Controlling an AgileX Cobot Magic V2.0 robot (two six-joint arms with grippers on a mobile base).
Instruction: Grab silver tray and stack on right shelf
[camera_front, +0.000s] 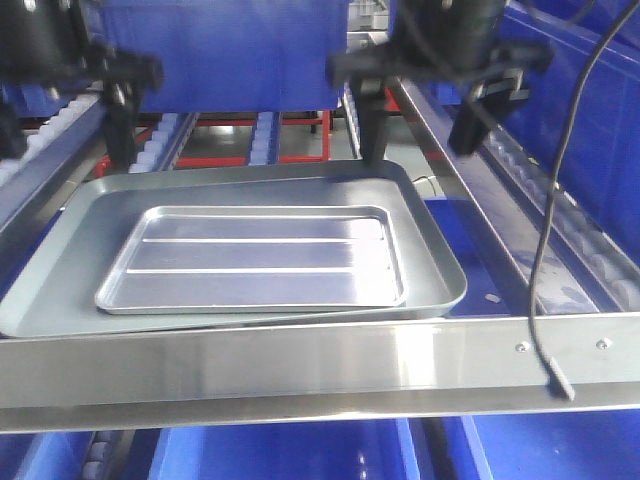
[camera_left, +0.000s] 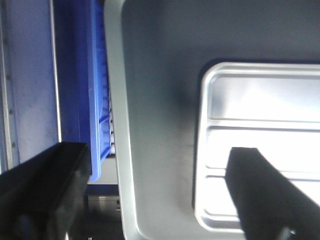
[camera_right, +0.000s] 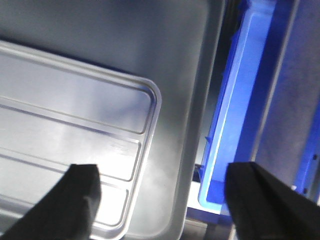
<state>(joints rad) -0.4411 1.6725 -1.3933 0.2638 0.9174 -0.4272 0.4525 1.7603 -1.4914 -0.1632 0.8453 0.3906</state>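
Note:
The silver tray (camera_front: 255, 260), shiny with two long ridges, lies flat inside a larger dull grey tray (camera_front: 70, 250) on the rack, behind the brushed-steel front bar (camera_front: 300, 365) with two small screws at its right. My left gripper (camera_front: 65, 120) is open above the grey tray's far left corner. In the left wrist view, the left gripper (camera_left: 158, 195) straddles the grey tray's edge (camera_left: 155, 100), with one finger over the silver tray (camera_left: 260, 115). My right gripper (camera_front: 425, 125) is open above the far right corner. In the right wrist view, the right gripper (camera_right: 160, 200) spans the silver tray's corner (camera_right: 65, 115) and the grey tray's rim (camera_right: 185, 100). Both are empty.
White-roller rails (camera_front: 590, 250) run along the right side and at the back left (camera_front: 50, 130). Blue bins stand behind (camera_front: 230, 50), below (camera_front: 280, 450) and to the right (camera_right: 235, 115). A black cable (camera_front: 545, 250) hangs over the front bar at the right. A red frame (camera_front: 300, 125) is at the back.

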